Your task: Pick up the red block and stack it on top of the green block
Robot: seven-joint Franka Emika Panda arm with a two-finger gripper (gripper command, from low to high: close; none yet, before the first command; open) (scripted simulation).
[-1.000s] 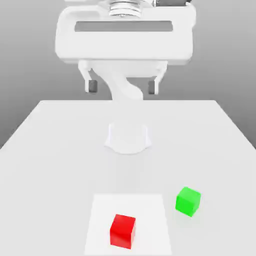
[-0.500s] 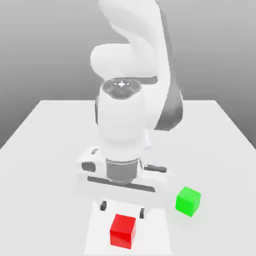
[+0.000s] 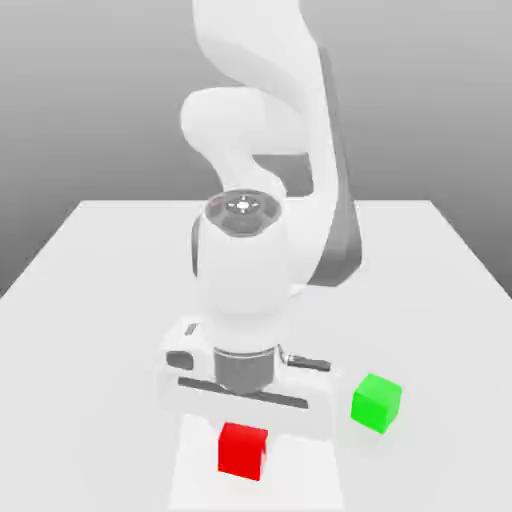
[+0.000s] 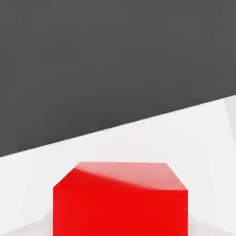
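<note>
Red block (image 3: 243,450), small bright matte cube, over the white tabletop (image 3: 90,300) near the front edge in the exterior view, held just above a slightly brighter white square patch (image 3: 190,470). Directly above and touching it, the white arm's two-finger gripper (image 3: 243,432), lowered over the cube's upper part, fingers hidden behind the wide white hand body. Closed narrow, apparently clamped on the red cube, though finger contact itself not visible. Green block (image 3: 376,402), small bright matte cube of equal size, off to the exterior view's right of the red one and a little farther back, clearly apart from it, on bare tabletop just outside the patch, untouched. White arm (image 3: 265,180) rising behind the hand, bent forward over the table, dark grey band along its side.

From the hand view: red block (image 4: 120,200) very close, top face and one side face visible, held just above the white surface (image 4: 138,143), dark grey background beyond the table edge.
</note>
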